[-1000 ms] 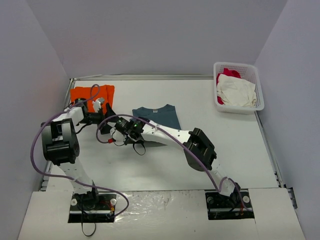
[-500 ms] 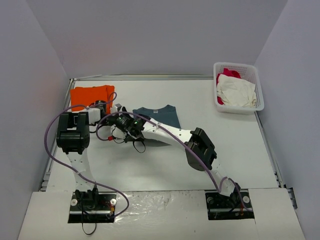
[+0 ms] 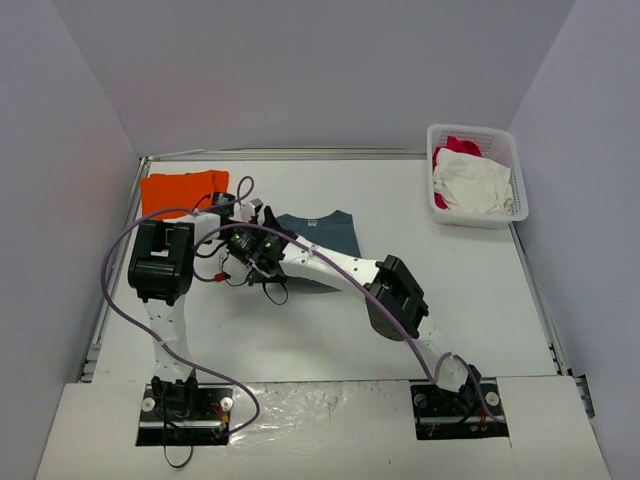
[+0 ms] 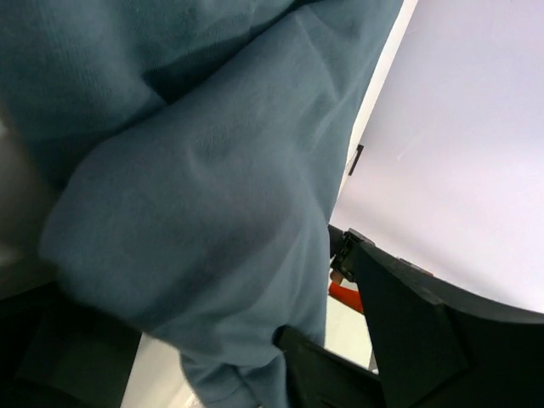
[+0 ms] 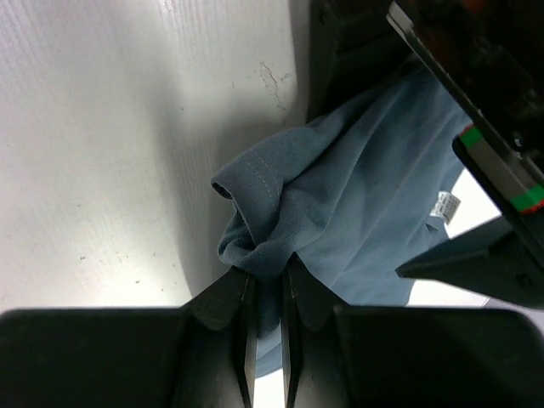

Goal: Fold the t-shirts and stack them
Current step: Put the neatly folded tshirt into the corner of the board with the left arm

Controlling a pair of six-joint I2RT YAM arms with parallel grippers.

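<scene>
The jaws of both grippers are hard to read from the top camera. There the left gripper [image 3: 252, 213] and right gripper [image 3: 232, 264] crowd together at the left edge of the slate-blue t-shirt [image 3: 325, 232], which lies mid-table just right of the orange t-shirt [image 3: 180, 190]. The orange one sits as a neat rectangle in the far-left corner of the table [image 3: 450, 300] and looks already folded. The blue one appears mid-fold, so finishing it and stacking the pair is judged to remain. A white basket [image 3: 500, 140] at the far right holds a white garment [image 3: 472, 185] and a red-pink garment [image 3: 455, 146].

The left wrist camera shows that gripper's fingers spread wide at the bottom corners, with a bulge of blue cloth filling the frame between them. Whether it touches either finger cannot be told. A small orange-red patch beyond is too cut off to identify.

The right wrist camera shows the jaws nearly closed, pinching a bunched hem of the blue shirt. Black hardware crossing the upper right hides part of the cloth.
</scene>
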